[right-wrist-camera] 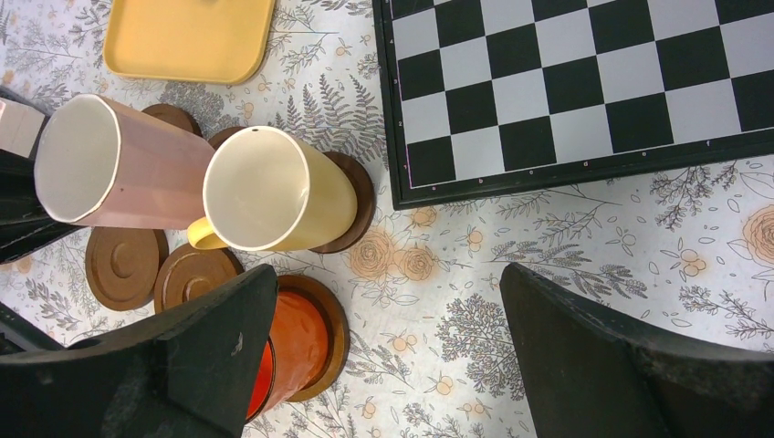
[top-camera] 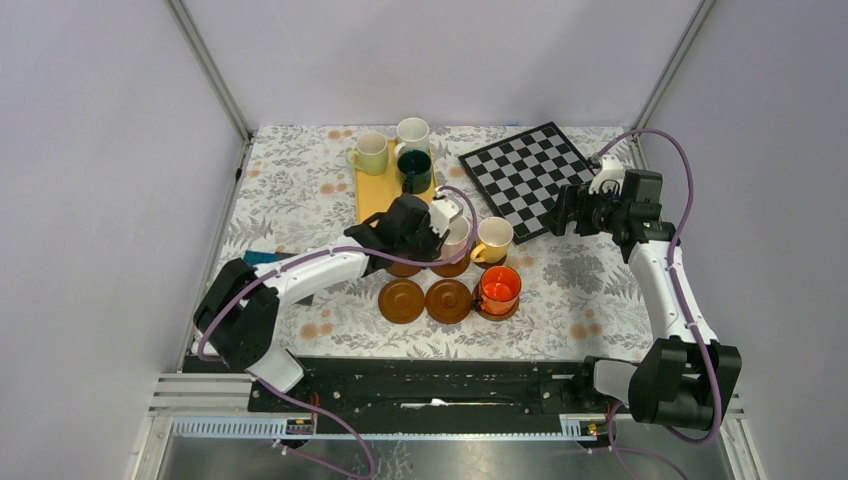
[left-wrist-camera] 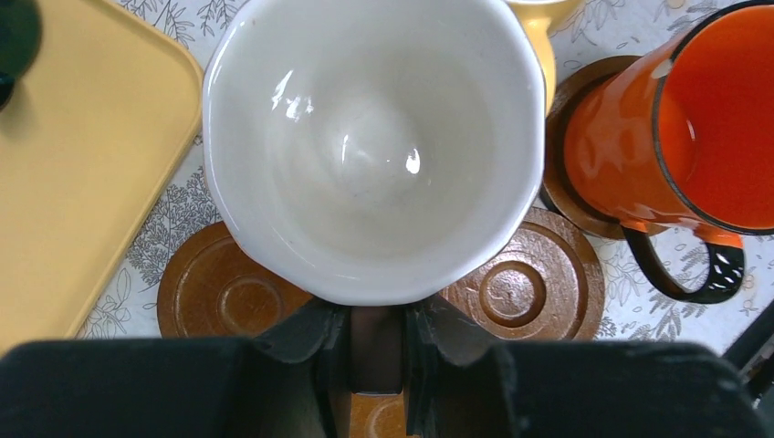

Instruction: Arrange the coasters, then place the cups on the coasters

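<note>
One faceted pink cup (right-wrist-camera: 155,182), glossy white inside

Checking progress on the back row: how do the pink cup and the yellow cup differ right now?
The pink cup is gripped at its handle by the left hand; the yellow cup stands free on a coaster. The pink cup's rim is faceted; the yellow cup's is round. Both are empty with pale insides.
</note>
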`<state>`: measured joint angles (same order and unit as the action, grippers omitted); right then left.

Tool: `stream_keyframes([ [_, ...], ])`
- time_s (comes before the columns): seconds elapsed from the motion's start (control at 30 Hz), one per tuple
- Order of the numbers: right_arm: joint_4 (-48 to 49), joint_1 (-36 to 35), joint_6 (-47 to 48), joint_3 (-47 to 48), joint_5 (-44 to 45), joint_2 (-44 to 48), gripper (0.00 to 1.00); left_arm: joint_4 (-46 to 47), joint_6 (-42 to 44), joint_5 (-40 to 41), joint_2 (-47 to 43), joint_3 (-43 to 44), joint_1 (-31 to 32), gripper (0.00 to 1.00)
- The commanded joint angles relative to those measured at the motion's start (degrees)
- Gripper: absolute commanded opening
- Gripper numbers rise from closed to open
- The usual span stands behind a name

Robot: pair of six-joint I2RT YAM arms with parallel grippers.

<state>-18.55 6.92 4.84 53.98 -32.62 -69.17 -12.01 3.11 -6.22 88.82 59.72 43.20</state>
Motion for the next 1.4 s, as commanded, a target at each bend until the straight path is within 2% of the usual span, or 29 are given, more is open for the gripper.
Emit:
stream_keyframes([
  [0.0,1.71,0.20,-0.03,-0.30,-0.67,1.06,0.98,9.02,-0.20,1.06,-0.36,-0.47,0.68,0.00],
  [0.17,1.75,0.20,-0.11,-0.44,-0.78,1.14,0.98,9.40,0.26,3.24,0.66,-1.10,1.01,0.00],
  [0.93,1.81,0.21,0.11,-0.35,-0.68,0.78,0.98,10.32,1.60,3.67,4.16,-1.18,0.96,0.01],
  [1.1,1.99,0.20,-0.03,-0.28,-0.60,0.56,0.98,10.18,1.44,3.96,3.44,-1.81,1.01,0.12],
  [1.3,1.96,0.20,-0.09,-0.27,-0.56,0.60,0.98,7.80,1.72,4.17,2.79,-1.35,0.96,0.18],
  [1.37,1.96,0.20,-0.07,-0.25,-0.61,0.59,0.98,7.41,1.82,4.29,2.32,-1.52,1.01,0.23],
])
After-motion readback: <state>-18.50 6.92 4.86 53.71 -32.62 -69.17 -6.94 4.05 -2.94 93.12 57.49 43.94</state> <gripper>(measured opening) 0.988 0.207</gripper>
